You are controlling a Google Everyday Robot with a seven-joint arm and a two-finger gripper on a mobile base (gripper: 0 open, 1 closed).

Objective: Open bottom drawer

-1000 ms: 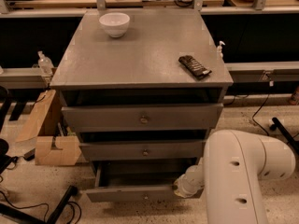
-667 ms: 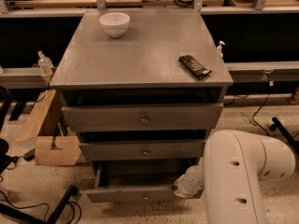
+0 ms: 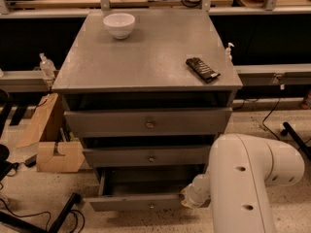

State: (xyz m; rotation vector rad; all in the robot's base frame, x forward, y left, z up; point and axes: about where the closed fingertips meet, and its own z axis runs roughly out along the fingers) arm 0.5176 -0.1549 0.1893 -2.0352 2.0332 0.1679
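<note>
White arm [image 3: 252, 183] is filling the near right corner. End effector [image 3: 193, 197] is sitting at the right end of the bottom drawer [image 3: 131, 203], touching or just beside its front; it is closed; cannot tell if it is holding anything. The drawer is standing partly pulled out at floor level, front sticking out past the two drawers above, grey tray showing behind it. Judging: wooden, stiff, fairly light, probably sliding with some friction, not fragile. Best hold is looking like the small round knob [image 3: 151, 206] at centre front, though small and smooth, so slipping is likely; the front's top edge is an alternative. Above, middle drawer [image 3: 146, 157] and top drawer [image 3: 146, 123] are sitting slightly pulled out. Worktop [image 3: 146, 57] is carrying a dark flat object [image 3: 202, 69] near right, white bowl [image 3: 119, 24] far left. No readable writing or brands anywhere.
</note>
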